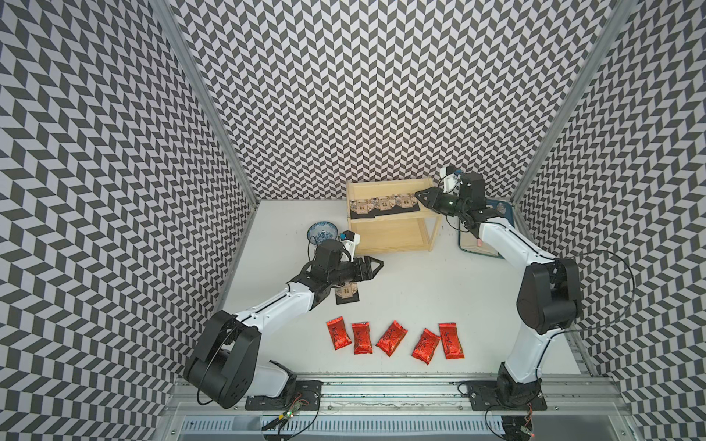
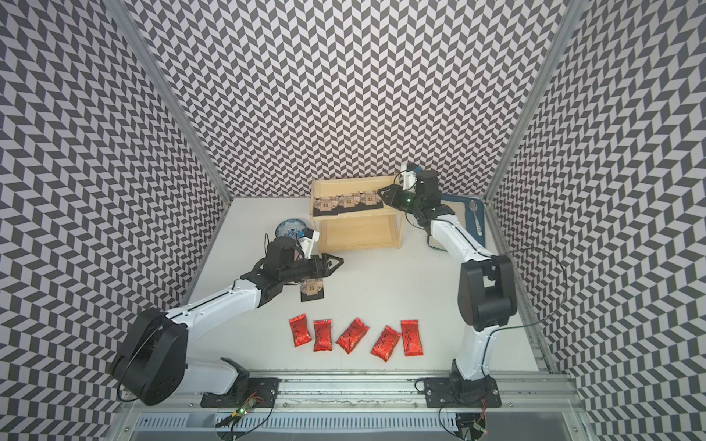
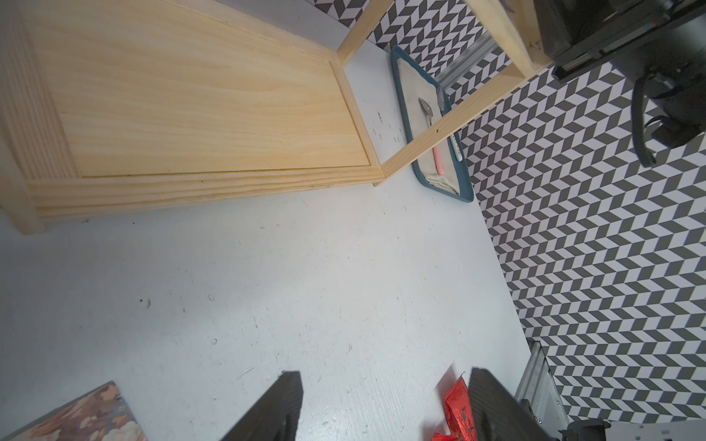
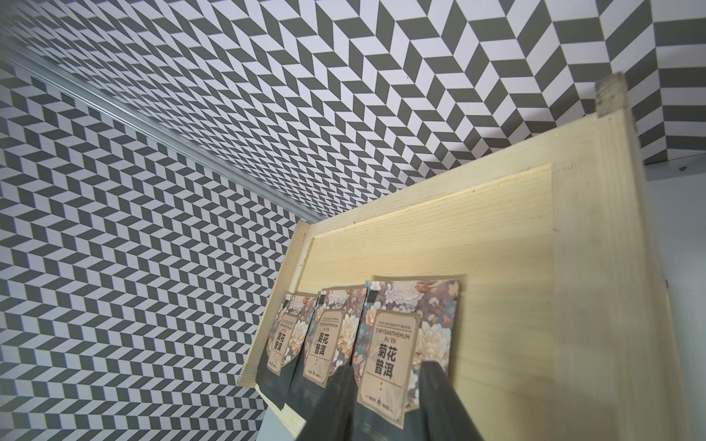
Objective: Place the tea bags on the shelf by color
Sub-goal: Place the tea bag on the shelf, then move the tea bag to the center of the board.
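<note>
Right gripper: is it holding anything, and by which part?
Nothing, it seems: right gripper open over a black bag lying on the shelf.

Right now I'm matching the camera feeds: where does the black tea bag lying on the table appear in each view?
Top view: black tea bag on the table, below the left end effector, above the red tea bags.
Top view: same spot.
Left wrist: its corner at the frame edge, beside a finger.
Right wrist: not in it.
Shared landmark: the shelf, in all four.
</note>
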